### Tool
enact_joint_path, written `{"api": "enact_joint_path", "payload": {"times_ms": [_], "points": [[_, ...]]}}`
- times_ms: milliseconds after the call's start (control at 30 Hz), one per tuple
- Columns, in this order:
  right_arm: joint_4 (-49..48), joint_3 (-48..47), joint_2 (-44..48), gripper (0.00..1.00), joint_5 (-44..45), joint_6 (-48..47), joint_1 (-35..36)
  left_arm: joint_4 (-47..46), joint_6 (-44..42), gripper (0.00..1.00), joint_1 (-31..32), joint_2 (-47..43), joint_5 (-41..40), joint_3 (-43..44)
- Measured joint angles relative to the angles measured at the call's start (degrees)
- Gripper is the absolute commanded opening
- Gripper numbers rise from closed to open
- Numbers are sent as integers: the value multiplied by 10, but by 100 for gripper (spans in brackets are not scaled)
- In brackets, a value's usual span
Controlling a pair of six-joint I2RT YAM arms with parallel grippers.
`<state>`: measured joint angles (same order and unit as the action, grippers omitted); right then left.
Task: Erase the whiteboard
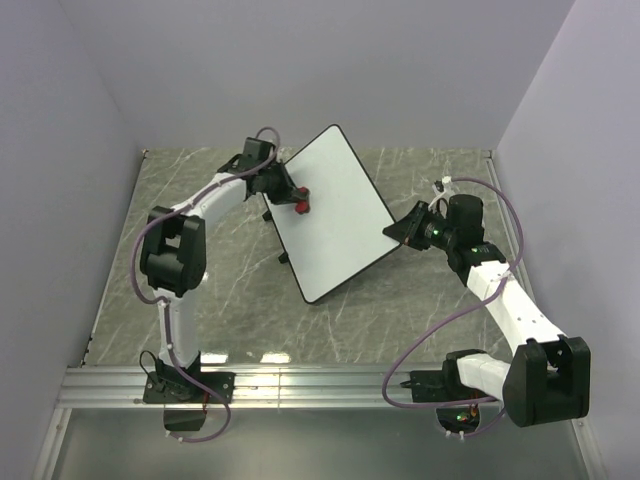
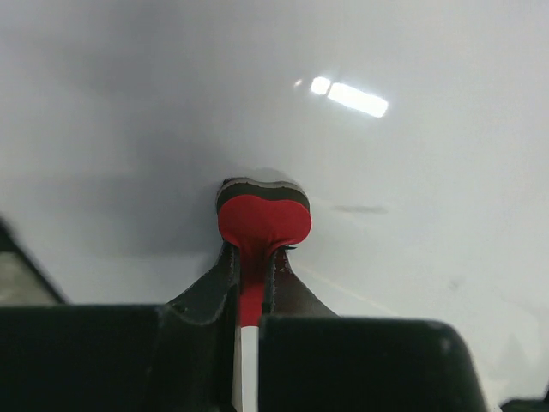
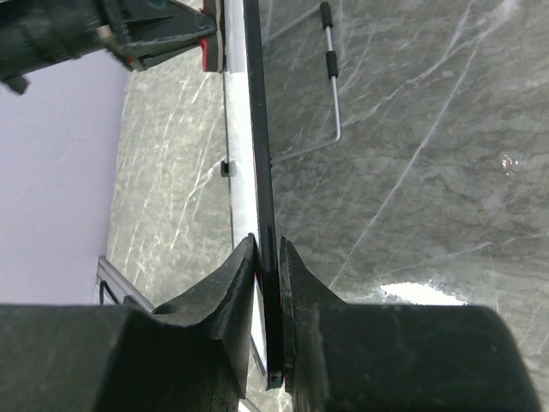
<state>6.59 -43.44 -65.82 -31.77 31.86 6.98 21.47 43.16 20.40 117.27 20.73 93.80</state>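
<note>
Desk [image 1: 230,300] is grey marble with white veins, and I see a glare patch near the front edge. Lavender walls [image 1: 350,60] box it in on three sides, and an aluminium rail [image 1: 320,385] runs along the front. Small red-and-black eraser [image 2: 262,215], red face toward me.

A grey, marble-veined table [image 1: 230,300] is stretching between the lilac walls [image 1: 60,150] and catching glare near its front edge. There a ribbed metal rail [image 1: 300,385] is running across it, carrying the left arm's base [image 1: 185,388] and the right arm's base [image 1: 455,385]. The whiteboard [image 1: 335,215] is sitting tilted over the table's middle, small black feet [image 1: 283,258] showing along its left edge and a wire stand [image 3: 336,94] sticking out behind. Whether either is touching the stone cannot be told.
</note>
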Motion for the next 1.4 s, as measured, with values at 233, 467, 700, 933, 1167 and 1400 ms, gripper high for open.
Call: {"api": "enact_joint_path", "payload": {"times_ms": [233, 467, 700, 933, 1167, 1400], "points": [[-5, 0, 1, 0, -5, 0, 2, 69, -25, 0, -45, 50, -9, 60], [4, 0, 5, 0, -6, 0, 2, 112, -79, 0, -11, 59, -31, 118], [8, 1, 4, 0, -4, 0, 2, 119, -116, 0, 86, 66, 17, 211], [5, 9, 5, 0, -3, 3, 1, 100, -124, 0, 114, 57, 65, 201], [-7, 18, 12, 0, -4, 5, 1, 97, -111, 0, 69, 32, 78, 132], [-8, 18, 20, 0, -3, 5, 5, 110, -108, 0, 17, -26, -2, 36]]}}
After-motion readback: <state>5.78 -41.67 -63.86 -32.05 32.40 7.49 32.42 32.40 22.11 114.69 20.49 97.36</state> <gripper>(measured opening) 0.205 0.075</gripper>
